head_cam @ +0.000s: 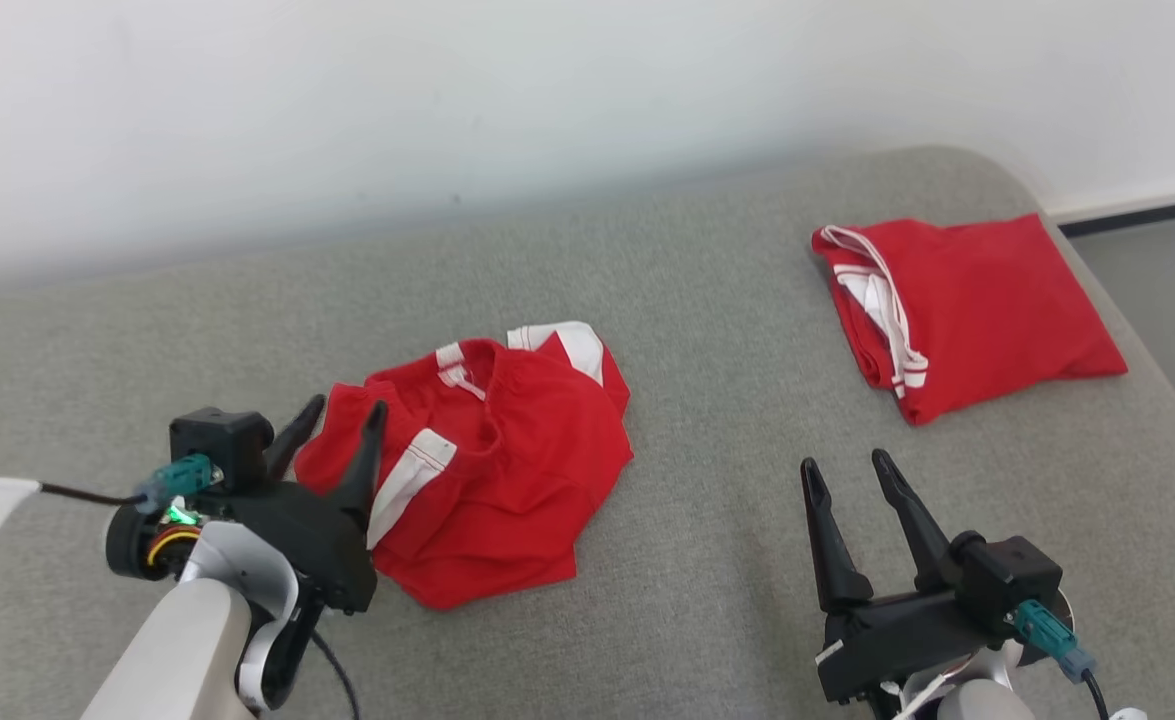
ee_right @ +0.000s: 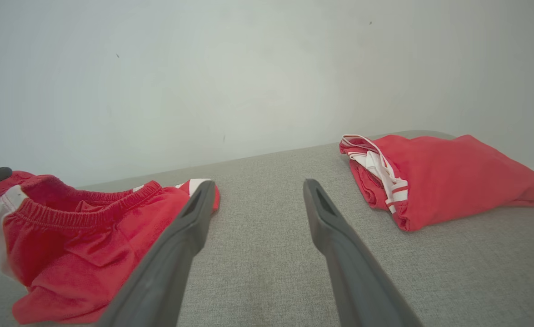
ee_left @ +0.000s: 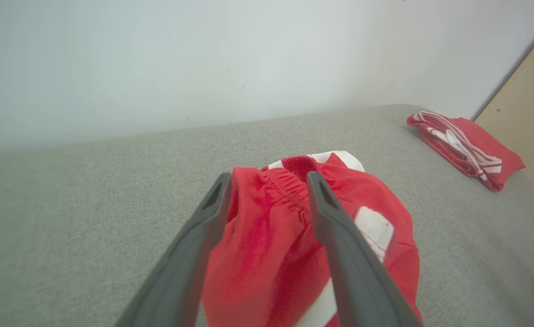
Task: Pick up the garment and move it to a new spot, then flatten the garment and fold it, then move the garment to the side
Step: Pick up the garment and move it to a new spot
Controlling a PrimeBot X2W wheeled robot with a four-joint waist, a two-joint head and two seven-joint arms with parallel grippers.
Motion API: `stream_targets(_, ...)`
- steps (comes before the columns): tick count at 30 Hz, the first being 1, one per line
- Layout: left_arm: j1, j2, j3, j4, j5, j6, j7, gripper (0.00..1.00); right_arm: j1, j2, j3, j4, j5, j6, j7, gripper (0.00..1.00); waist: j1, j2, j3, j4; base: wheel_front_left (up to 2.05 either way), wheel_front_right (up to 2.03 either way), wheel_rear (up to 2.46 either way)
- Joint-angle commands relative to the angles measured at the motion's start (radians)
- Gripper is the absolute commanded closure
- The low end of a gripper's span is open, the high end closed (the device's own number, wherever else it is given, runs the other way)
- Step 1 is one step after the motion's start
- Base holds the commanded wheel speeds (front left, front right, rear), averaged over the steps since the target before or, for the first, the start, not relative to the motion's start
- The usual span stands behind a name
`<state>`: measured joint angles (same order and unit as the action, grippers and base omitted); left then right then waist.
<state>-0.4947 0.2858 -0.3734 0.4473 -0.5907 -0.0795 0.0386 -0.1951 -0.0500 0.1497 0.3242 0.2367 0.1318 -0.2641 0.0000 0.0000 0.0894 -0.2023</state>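
Crumpled garment (head_cam: 507, 470) — just ahead of left tool (head_cam: 347, 404).

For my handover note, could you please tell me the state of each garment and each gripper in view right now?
crumpled shorts: bunched in a loose heap mid-way along the grey surface, not flattened or folded.
folded garment: folded, lying at the far right of the surface.
left gripper: open, fingers apart at the heap's left edge.
right gripper: open, empty, over bare surface.
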Motion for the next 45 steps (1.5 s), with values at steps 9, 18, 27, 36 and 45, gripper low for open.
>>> stream_targets(9, 0.07, 0.054, 0.026, -0.028, 0.068, 0.076, -0.117, 0.0, 0.048, 0.0, -0.038, -0.001, -0.034, -0.002, -0.001, 0.0, 0.0, 0.0, -0.094, 0.054, 0.0, 0.0, 0.0)
stream_targets(18, 0.243, 0.154, 0.051, -0.172, 0.135, 0.182, -0.193, 0.0, 0.088, -0.001, -0.075, -0.017, -0.057, -0.002, 0.002, 0.0, 0.0, 0.0, -0.116, 0.087, 0.0, 0.0, 0.0)
stream_targets(27, 0.466, 0.213, 0.118, -0.345, 0.13, 0.282, -0.234, 0.0, 0.119, -0.001, -0.104, -0.029, -0.062, -0.002, 0.004, 0.0, 0.0, 0.0, -0.118, 0.098, 0.0, 0.0, 0.0)
stream_targets(36, 0.63, 0.209, 0.179, -0.447, 0.102, 0.348, -0.269, 0.0, 0.141, -0.001, -0.133, -0.04, -0.053, -0.002, 0.004, 0.0, 0.0, 0.0, -0.112, 0.112, 0.0, 0.0, 0.0)
stream_targets(45, 0.656, 0.203, 0.174, -0.451, 0.105, 0.368, -0.267, 0.0, 0.154, -0.001, -0.135, -0.043, -0.047, -0.002, 0.014, 0.0, 0.0, 0.0, -0.114, 0.124, 0.0, 0.0, 0.0)
